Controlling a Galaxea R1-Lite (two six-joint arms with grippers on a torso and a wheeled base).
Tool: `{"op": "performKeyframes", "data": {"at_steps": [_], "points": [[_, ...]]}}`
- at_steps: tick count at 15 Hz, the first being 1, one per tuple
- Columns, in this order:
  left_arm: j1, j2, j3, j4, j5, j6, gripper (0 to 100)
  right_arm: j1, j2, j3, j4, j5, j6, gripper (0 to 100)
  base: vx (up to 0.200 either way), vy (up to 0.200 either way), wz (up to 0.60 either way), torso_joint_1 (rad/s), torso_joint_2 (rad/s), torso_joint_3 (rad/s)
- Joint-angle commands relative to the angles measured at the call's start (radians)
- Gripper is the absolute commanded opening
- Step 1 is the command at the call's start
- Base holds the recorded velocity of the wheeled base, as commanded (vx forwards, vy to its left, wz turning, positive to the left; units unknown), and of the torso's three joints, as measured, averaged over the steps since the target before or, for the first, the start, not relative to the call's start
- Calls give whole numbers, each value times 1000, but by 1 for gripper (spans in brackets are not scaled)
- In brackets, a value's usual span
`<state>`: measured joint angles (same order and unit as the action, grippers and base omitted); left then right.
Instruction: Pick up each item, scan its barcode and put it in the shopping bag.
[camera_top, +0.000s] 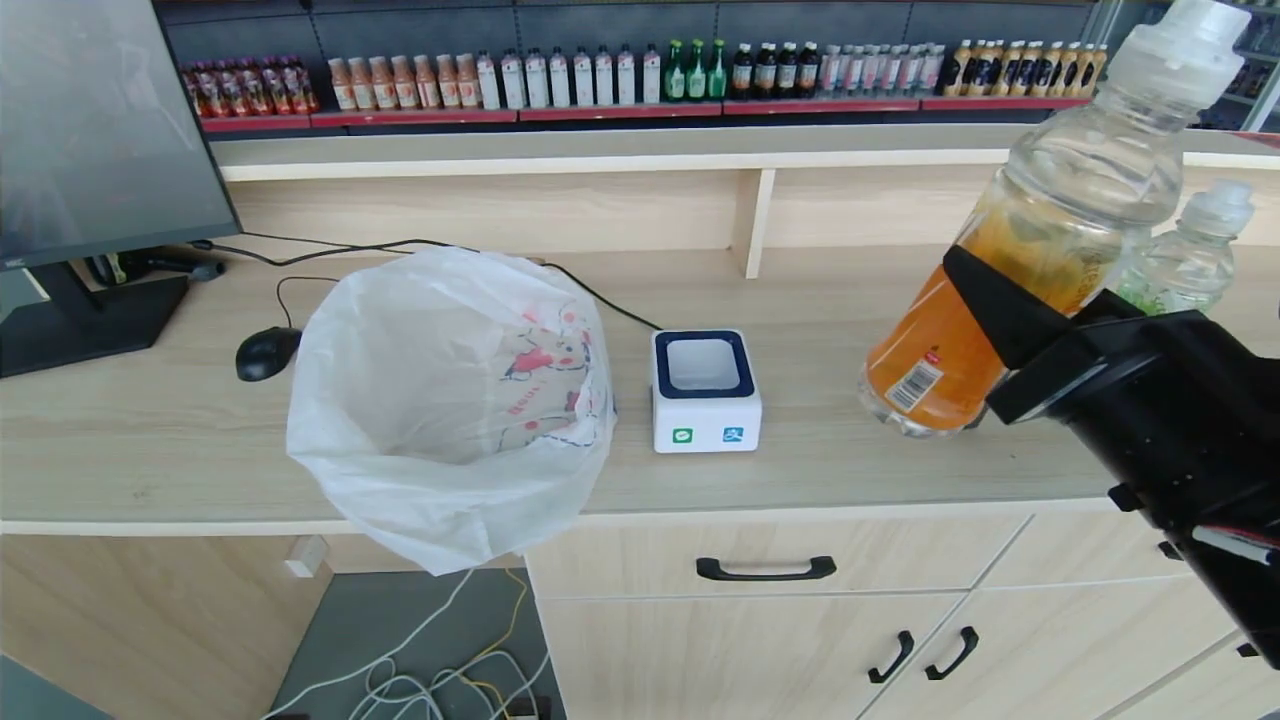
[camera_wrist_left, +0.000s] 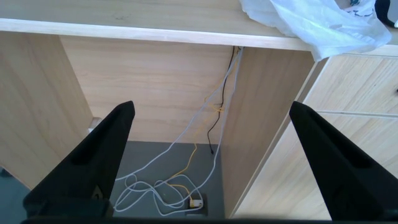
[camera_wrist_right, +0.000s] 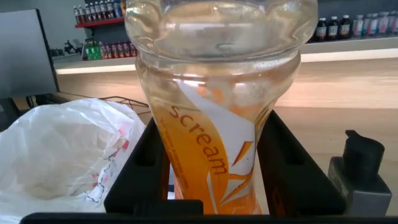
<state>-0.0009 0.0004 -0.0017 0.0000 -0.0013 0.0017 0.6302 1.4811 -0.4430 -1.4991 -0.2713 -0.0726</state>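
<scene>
Room: you face a light wood counter (camera_top: 850, 480) | below it: drawers (camera_top: 620, 565) with black handles (camera_top: 765, 571), grey floor (camera_top: 390, 610) with loose cables (camera_top: 400, 688) | behind: raised ledge (camera_top: 600, 152), wall shelves (camera_top: 620, 112) stocked with drinks (camera_top: 600, 75) | counter's left end: dark monitor (camera_top: 100, 120), black mouse (camera_top: 267, 352).

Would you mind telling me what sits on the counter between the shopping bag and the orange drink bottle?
In the head view, the white barcode scanner sits between the shopping bag and the orange drink bottle.
</scene>
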Motion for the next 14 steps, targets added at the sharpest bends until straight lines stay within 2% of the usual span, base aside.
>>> {"op": "performKeyframes", "data": {"at_steps": [1,5,10,14], "points": [[-1,0,0,0,0,0,100,-21,30,-8,-10,0,-1,0,0,0,0,0,0,0],[1,0,2,0,0,0,100,-72,28,-20,-24,0,-1,0,0,0,0,0,0,0],[1,0,0,0,0,-2,100,-76,45,-34,-27,0,-1,0,0,0,0,0,0,0],[1,0,0,0,1,-3,100,-90,51,-34,-35,0,-1,0,0,200,0,2,2,2]]}}
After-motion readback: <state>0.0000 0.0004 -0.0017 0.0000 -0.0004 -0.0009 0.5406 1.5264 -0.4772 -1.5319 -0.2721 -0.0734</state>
